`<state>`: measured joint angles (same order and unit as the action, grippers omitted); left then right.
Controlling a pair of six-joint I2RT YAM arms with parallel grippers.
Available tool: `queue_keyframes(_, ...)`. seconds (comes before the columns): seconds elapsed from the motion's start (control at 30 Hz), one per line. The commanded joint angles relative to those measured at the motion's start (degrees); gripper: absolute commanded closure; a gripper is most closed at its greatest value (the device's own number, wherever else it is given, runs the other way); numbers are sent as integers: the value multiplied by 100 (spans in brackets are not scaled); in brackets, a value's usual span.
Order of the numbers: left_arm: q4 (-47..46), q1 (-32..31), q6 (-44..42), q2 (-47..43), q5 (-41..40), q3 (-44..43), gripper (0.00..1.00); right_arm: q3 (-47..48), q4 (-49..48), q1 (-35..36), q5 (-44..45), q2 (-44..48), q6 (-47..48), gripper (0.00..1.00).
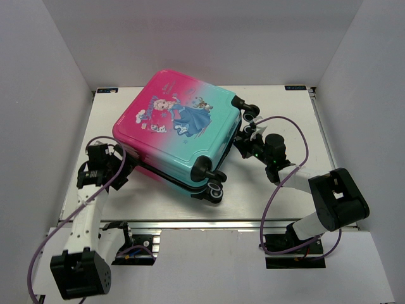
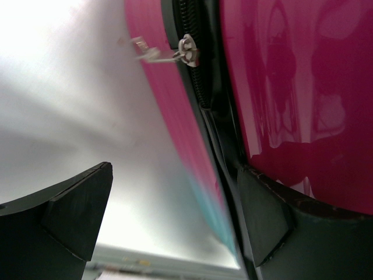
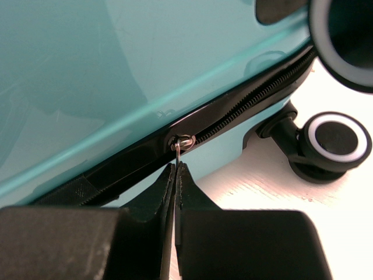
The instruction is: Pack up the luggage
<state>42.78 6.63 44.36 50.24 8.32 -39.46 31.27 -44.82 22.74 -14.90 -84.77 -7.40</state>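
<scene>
Judging from closed shells, reckoned packing mostly done, zipping left. Noted luggage [image 1: 183, 126] lying flat in middle of worktop [image 1: 158, 206], lid down, set at a slant. Saw right jaws pressed together, pinching zipper pull [image 3: 178, 153] on teal side near wheel [image 3: 332, 140]. Saw left jaws spread wide at pink edge, gripping nothing, one finger [image 2: 262, 216] close against shell. Spotted second slider [image 2: 187, 49] on pink seam, untouched. Read dark gap along near edge as seam not yet zipped; could not tell contents, hidden inside.
</scene>
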Motion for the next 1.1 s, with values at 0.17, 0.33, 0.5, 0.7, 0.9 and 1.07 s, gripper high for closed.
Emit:
queue_keyframes(0.17,-2335,-66,-111,2207,100,-939,2,99,-581,213,-93,295,134,100)
queue_keyframes(0.33,-3038,-66,-313,3683,354,-1922,2,134,-703,239,888,93,-95,100)
queue_keyframes(0.5,-3153,-66,-595,4538,442,-2908,2,371,-730,301,1463,-144,-43,100)
queue_keyframes(0.7,-3085,-180,-1165,4952,707,-3577,2,1037,250,494,2174,-338,203,100)
queue_keyframes(0.9,-2476,-469,-1299,4034,364,-3063,2,978,448,565,1982,-215,696,100)
queue_keyframes(1.07,-2450,-689,-569,2370,907,-1856,2,995,632,600,2175,-84,924,100)
